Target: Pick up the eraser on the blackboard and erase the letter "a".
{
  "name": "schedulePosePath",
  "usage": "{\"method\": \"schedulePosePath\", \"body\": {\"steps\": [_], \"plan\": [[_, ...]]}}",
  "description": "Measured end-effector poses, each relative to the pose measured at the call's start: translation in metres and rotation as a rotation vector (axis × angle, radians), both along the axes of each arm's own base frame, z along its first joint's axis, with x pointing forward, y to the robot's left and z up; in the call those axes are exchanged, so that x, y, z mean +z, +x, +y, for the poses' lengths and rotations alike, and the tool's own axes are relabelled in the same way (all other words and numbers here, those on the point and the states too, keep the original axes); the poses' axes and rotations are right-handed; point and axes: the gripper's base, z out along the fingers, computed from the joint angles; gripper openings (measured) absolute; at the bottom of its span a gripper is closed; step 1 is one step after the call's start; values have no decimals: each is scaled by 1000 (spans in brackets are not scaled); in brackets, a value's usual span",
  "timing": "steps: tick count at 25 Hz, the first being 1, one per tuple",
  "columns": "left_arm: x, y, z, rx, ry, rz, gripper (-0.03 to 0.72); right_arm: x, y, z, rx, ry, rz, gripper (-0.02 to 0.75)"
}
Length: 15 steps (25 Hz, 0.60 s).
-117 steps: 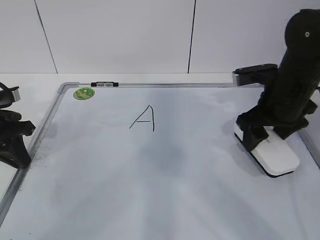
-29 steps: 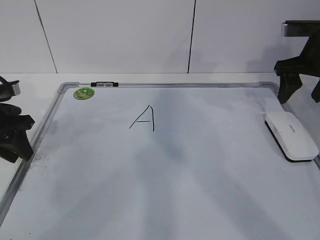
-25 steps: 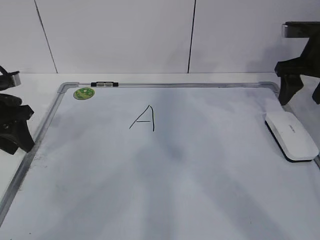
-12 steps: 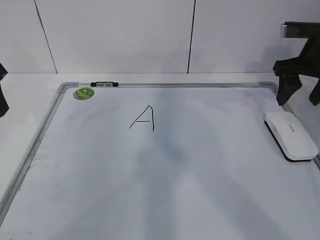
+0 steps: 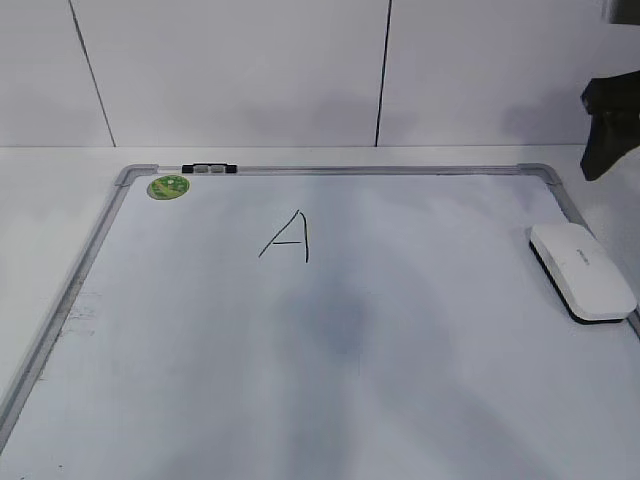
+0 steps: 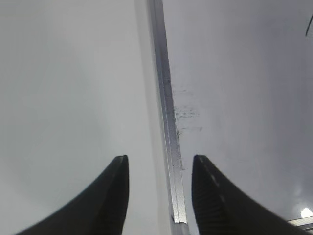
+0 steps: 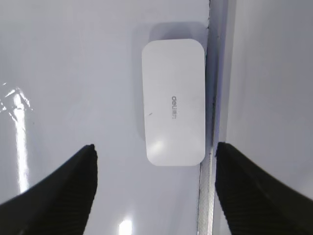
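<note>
White and big, the board lies flat, with a grey frame round it. On its right side rests the eraser, right against the frame, and nothing holds it. The right gripper hangs high over the eraser, open very wide and empty. The left gripper hangs over the left frame, its jaws a little apart, empty too.

A big pointy "A" is on the board. I can find no small letter "a". Only a soft grey reflection sits in the middle, so I think the wiping is done.

The good way now is to go straight up and away, not bump the eraser, and leave the big "A" alone.
</note>
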Motion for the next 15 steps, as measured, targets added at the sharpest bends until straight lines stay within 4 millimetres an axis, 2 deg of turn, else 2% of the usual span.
{"method": "schedulePosePath", "body": {"steps": [4,12,15], "plan": [[17,-20,0,3,0,-57,323,10,-24,-2,1,-9,-15,594],[18,-62,-1,2,0,-71,323,20,-67,-3,1,-10,-37,593],[19,-76,-1,3,0,-86,323,30,-82,-4,1,-11,-70,593]]}}
